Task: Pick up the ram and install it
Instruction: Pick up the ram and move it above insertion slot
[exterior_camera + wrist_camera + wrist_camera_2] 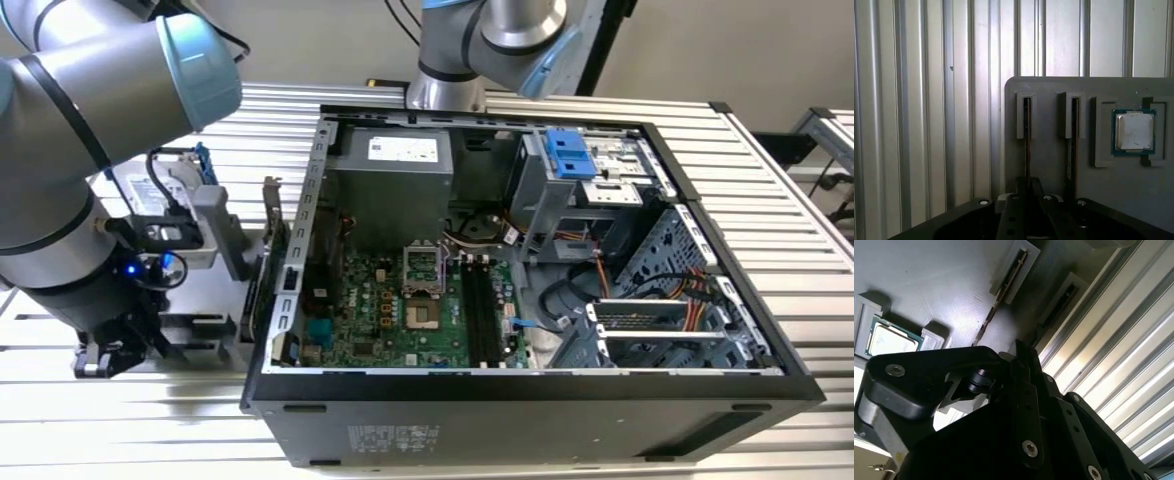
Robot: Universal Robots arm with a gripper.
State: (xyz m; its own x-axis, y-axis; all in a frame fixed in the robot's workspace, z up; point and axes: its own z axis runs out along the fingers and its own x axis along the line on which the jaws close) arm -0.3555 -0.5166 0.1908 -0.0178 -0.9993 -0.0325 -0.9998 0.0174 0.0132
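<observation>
- Ram (1026,145), edge-on in the grey holder (1049,90): the end by the gripper (1028,192) is hidden behind it; flat faces not discernible.
- Second stick (1072,145): same end covered.
- Holder cut off by the picture edge beyond the processor (1134,131).
- Exterior view: arm (67,150) covers much of the holder.

Harsh glare on slatted table (1134,365), dark blurred foreground.

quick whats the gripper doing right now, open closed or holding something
gripper: cannot be told; in the first wrist view it is lined up with a long thin dark ram stick standing on edge in the flat grey tray.
</observation>
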